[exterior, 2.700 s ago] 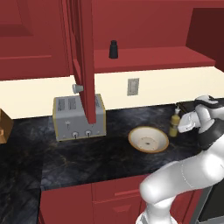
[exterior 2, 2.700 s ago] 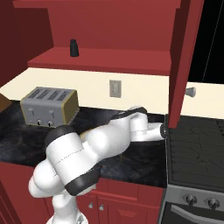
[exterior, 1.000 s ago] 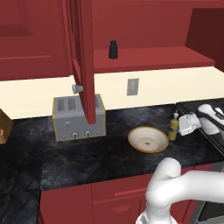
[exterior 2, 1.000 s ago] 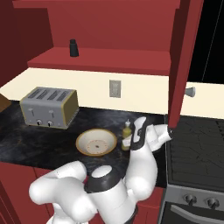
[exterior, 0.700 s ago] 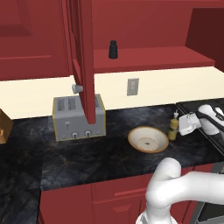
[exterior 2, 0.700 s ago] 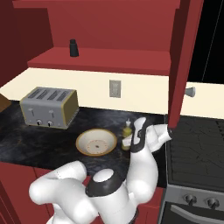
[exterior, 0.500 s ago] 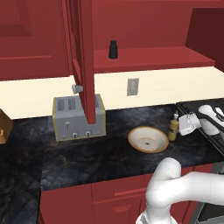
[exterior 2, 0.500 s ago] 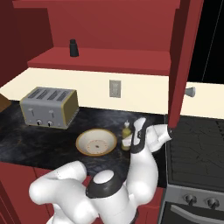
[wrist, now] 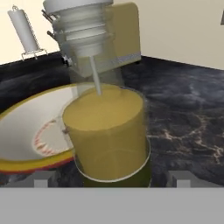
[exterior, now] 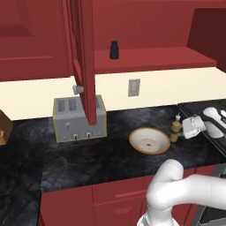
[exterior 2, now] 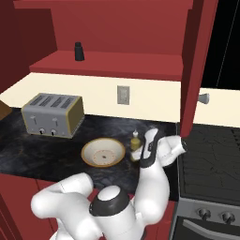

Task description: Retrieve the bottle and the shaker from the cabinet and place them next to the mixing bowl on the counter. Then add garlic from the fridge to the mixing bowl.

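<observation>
The olive-yellow bottle (exterior: 176, 129) (exterior 2: 135, 141) (wrist: 107, 127) stands upright on the black counter (exterior: 88, 154), just right of the mixing bowl (exterior: 149, 141) (exterior 2: 103, 153) (wrist: 26, 131). My gripper (exterior: 185, 129) (exterior 2: 143, 149) (wrist: 111, 178) is open around the bottle's base, with a gap showing between each fingertip (wrist: 43, 178) and the bottle. The black shaker (exterior: 114, 50) (exterior 2: 79, 51) stands on the shelf of the open red cabinet (exterior: 154, 59). Neither fridge nor garlic is in view.
A silver toaster (exterior: 79, 118) (exterior 2: 52, 115) sits left of the bowl. The open cabinet door (exterior: 86, 57) (exterior 2: 197, 61) hangs out over the counter. A stove (exterior 2: 211, 159) adjoins the counter on the right, beyond my hand.
Since the oldest frames the elbow has dropped low in front of the counter. Over the last second the hand has stayed at the bottle, which stands on the counter.
</observation>
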Available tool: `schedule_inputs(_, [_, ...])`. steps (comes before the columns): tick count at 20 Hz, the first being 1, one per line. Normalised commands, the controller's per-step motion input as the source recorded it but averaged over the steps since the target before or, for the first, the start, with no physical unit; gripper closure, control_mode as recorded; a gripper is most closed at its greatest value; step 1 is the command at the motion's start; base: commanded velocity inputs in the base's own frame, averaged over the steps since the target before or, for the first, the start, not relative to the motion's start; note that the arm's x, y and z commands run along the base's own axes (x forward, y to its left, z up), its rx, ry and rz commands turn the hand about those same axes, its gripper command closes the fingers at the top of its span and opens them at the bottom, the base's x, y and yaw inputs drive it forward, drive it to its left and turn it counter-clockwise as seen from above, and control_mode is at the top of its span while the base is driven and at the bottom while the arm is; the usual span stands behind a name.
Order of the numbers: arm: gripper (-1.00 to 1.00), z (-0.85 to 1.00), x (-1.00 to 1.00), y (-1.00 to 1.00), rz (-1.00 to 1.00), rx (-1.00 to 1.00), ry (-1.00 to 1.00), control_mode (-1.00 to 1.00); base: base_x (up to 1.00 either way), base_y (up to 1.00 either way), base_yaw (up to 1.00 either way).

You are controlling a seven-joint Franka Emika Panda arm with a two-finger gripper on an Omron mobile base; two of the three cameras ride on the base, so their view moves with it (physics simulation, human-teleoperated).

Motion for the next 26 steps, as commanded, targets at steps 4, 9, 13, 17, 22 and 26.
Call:
schedule_inputs(4, [-1.0,-0.01,-0.2,-0.23,-0.05,0.0,-0.04,-1.0,0.0,0.0,0.0])
schedule_inputs(9, [-1.0,0.02,-0.41,0.05,-0.13,0.0,-0.02,-1.0,0.0,0.0,0.0])
schedule_inputs(13, [-1.0,0.17,-0.61,0.16,-0.29,0.0,-0.01,-1.0,0.0,0.0,0.0])
schedule_inputs(17, [-1.0,0.42,-0.69,0.24,-0.28,0.0,-0.01,-1.0,0.0,0.0,0.0])
schedule_inputs(22, [-1.0,0.75,-0.65,0.33,-0.27,0.0,-0.03,-1.0,0.0,0.0,0.0])
schedule_inputs(26, [-1.0,0.96,-0.66,0.55,-0.27,0.0,-0.06,-1.0,0.0,0.0,0.0])
